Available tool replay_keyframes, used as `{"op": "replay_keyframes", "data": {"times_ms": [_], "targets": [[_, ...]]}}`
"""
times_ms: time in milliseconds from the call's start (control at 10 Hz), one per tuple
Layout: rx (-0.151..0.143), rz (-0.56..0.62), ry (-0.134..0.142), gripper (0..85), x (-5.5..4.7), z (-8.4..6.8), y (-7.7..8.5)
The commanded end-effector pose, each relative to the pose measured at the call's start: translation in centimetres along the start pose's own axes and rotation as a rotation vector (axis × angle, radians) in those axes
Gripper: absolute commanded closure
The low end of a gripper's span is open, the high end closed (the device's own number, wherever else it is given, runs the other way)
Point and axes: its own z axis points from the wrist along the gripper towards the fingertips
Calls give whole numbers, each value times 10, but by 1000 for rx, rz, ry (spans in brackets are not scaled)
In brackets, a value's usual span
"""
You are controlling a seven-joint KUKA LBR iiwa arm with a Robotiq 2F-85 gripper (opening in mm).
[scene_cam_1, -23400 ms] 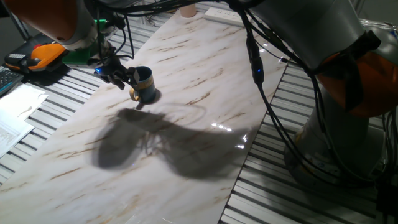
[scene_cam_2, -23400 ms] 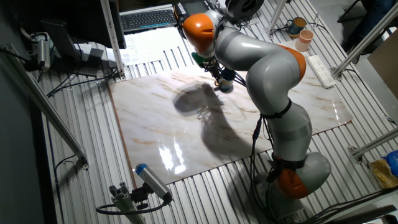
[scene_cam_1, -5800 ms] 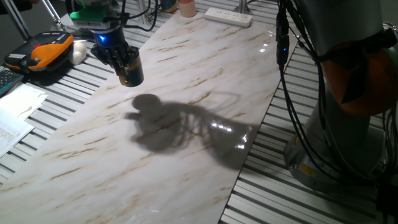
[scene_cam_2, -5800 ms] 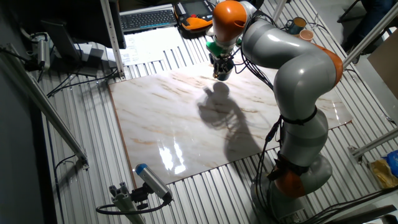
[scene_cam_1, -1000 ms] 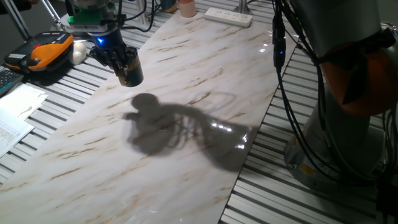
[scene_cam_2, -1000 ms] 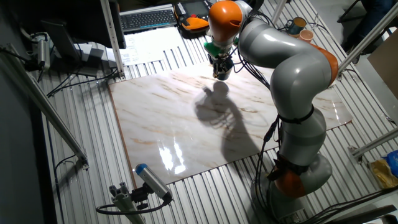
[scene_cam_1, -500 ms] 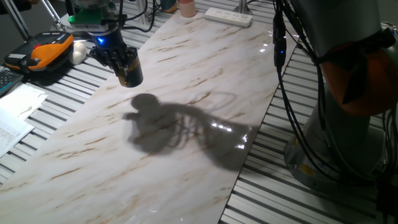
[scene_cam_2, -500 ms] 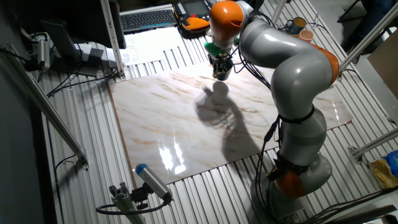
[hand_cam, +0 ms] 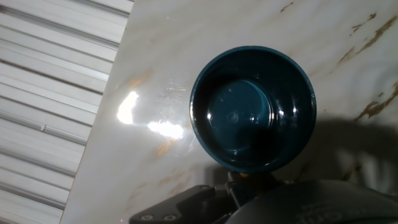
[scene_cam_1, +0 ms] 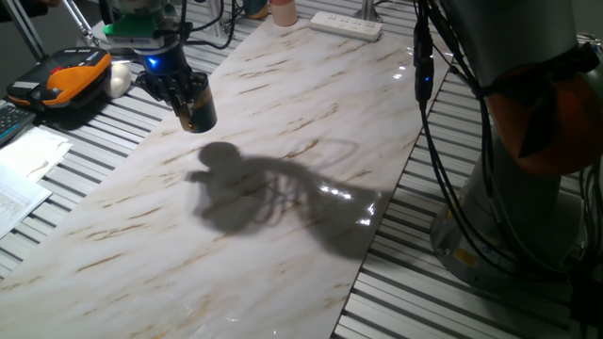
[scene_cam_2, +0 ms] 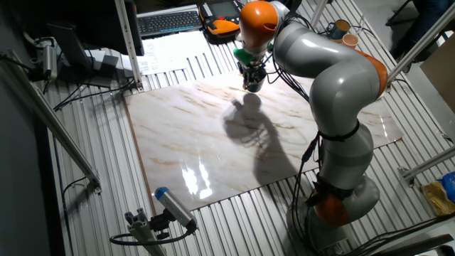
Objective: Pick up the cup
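The cup (scene_cam_1: pixel 199 112) is a small dark navy mug hanging upright in the air over the far left edge of the marble slab (scene_cam_1: pixel 283 141), with its shadow falling on the slab below. My gripper (scene_cam_1: pixel 185 94) is shut on it from above. In the other fixed view the gripper (scene_cam_2: pixel 252 75) holds the cup (scene_cam_2: pixel 252 85) near the slab's back edge. The hand view looks straight down into the cup's (hand_cam: pixel 252 109) empty dark-blue inside. Its handle side is hidden under the gripper body at the bottom of the hand view.
A pale pink cup (scene_cam_1: pixel 283 11) and a white power strip (scene_cam_1: pixel 346 24) sit at the slab's far end. An orange-and-black device (scene_cam_1: pixel 61 80) and papers (scene_cam_1: pixel 24 179) lie left of the slab. A keyboard (scene_cam_2: pixel 169 21) lies behind it. The arm's cables (scene_cam_1: pixel 424 113) hang at the right.
Since the oldest frames the cup has left the slab and travelled up and toward the far left edge in my gripper. Over the last second nothing has visibly moved.
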Motion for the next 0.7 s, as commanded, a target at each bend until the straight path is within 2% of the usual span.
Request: {"op": "replay_keyframes", "data": {"times_ms": [0,600], "targets": [[2,2,-1,850,0,0,0],[-9,-3,9,850,1,0,0]]}}
